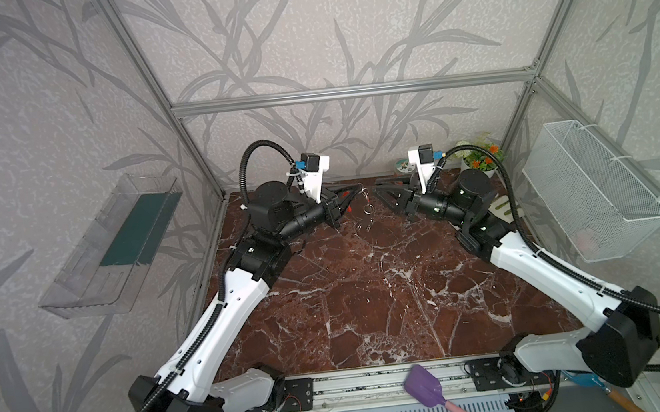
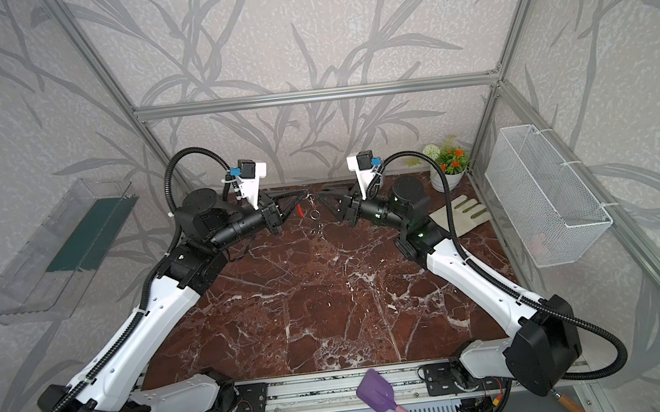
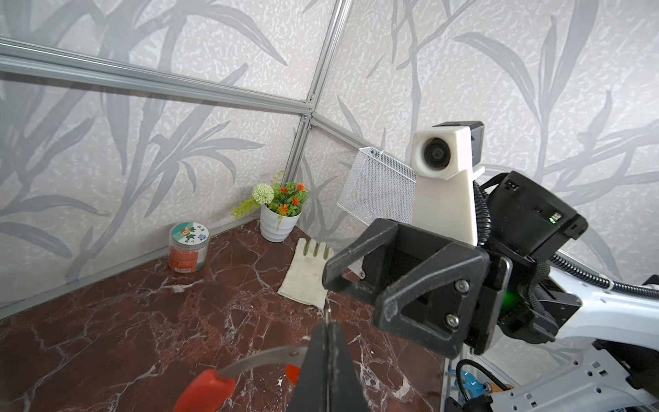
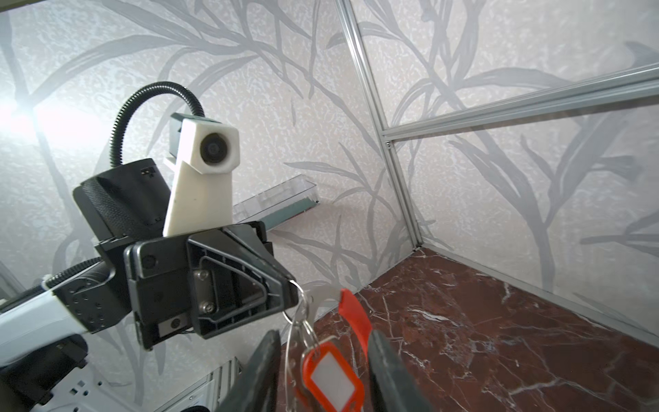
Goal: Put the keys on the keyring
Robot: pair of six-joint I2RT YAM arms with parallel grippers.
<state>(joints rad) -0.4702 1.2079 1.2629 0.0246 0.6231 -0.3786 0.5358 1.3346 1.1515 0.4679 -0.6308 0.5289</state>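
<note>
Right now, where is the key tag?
In the right wrist view, the tag hangs under the shut left pincer, beside the hoop, inside the open right pincer.

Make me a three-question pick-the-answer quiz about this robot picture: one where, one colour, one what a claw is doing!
1. Where is the white glove? A in the basket; B on the table by the flower pot; C on the shelf.
2. What colour is the key tag frame? A blue; B green; C red-orange.
3. The left gripper is: A shut on the keyring; B wide open; C holding a spatula.
B: it lies beside the pot. C: red-orange rim, white label. A: it pinches the hoop's band.
</note>
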